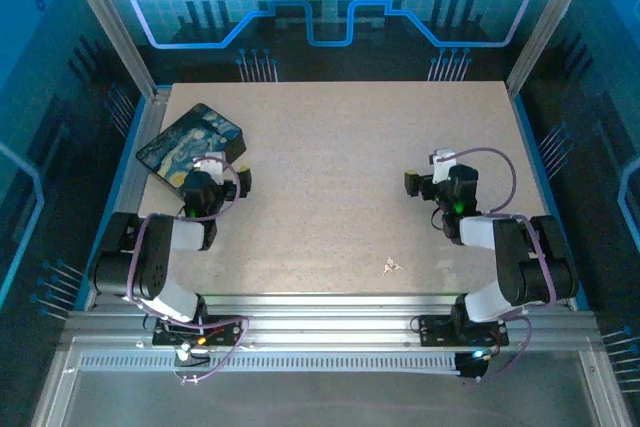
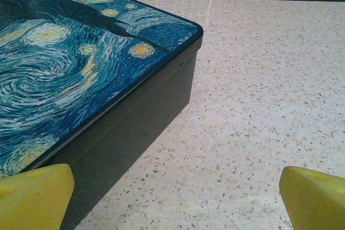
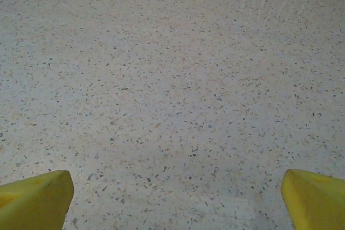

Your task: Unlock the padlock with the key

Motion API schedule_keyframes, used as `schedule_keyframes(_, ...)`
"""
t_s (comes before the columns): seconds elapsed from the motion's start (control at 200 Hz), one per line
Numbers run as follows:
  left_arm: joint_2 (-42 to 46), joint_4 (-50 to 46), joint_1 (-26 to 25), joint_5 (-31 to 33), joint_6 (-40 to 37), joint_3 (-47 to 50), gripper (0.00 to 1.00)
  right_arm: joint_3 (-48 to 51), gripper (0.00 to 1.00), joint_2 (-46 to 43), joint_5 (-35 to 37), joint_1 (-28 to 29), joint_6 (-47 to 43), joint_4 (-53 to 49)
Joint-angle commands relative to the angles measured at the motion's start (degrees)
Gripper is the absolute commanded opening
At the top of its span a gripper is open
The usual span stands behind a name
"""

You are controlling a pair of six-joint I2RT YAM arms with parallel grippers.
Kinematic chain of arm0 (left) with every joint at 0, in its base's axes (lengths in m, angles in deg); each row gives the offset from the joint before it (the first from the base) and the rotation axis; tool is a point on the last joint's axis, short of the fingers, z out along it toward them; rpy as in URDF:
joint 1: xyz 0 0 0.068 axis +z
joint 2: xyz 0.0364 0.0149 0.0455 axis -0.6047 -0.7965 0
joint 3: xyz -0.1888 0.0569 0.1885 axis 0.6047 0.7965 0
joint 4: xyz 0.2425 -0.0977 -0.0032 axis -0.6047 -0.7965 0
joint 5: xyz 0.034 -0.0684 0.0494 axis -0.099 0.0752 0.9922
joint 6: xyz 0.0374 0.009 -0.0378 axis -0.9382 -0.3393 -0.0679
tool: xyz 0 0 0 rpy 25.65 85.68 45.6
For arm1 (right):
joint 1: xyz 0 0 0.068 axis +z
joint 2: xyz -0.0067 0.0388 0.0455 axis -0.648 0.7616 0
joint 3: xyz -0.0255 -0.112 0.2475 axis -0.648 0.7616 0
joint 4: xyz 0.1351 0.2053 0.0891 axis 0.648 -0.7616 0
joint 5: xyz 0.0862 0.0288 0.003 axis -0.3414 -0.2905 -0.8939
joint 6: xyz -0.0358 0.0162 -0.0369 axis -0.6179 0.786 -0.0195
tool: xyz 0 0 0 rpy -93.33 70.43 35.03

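Top external: key lies loose at 5 o'clock on the table, free for a pick. Left gripper is wide and empty, beside the black box at 10 o'clock — likely staged to open it. Right gripper is wide and empty too — key at its 7 o'clock.

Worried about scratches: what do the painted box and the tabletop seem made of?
The box: probably thin metal, like a tin; black semi-gloss sides, crisp lid seam, glossy printed swirl lid. The tabletop: speckled stone-look surface, terrazzo or laminate, I cannot tell which; smooth, with light glare.
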Motion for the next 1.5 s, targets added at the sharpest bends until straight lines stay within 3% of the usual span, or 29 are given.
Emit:
schedule_keyframes(0.0, -0.3, 0.2, 0.2, -1.2, 0.7, -0.7, 0.99, 0.0, 1.00, 0.2, 0.1, 0.3, -0.6, 1.6)
schedule_keyframes(0.83, -0.3, 0.0, 0.2, -1.3, 0.8, -0.8, 0.99, -0.1, 1.00, 0.2, 0.0, 0.1, -0.6, 1.5)
schedule_keyframes(1.0, -0.2, -0.1, 2.1, -4.9, 2.1, -0.7, 0.99, -0.1, 1.00, 0.2, -0.2, 0.1, -0.6, 1.6)
schedule_keyframes(1.075, 0.3, 0.2, 2.3, -4.9, 2.4, -0.5, 0.98, -2.1, 1.00, -1.1, 0.6, 0.0, -0.1, -3.2)
schedule_keyframes(1.181, 6.8, -10.6, 1.9, -4.3, 1.6, -4.1, 0.95, -3.8, 1.00, -3.1, 4.0, 0.0, 1.0, -7.6)
schedule_keyframes(1.256, 11.8, -24.6, 1.4, -2.6, 2.7, -9.8, 0.95, -4.8, 0.99, -3.8, 4.0, 0.1, 1.2, -10.2)
schedule_keyframes(1.326, 14.6, -29.6, 1.1, -2.2, 4.0, -13.3, 0.95, -7.0, 0.97, -4.2, 4.3, 0.7, 1.2, -14.5)
schedule_keyframes(1.496, 13.2, -47.5, 1.4, 4.5, 6.5, -27.2, 0.95, -12.8, 0.94, -3.4, 11.4, 8.2, -2.9, -23.8)
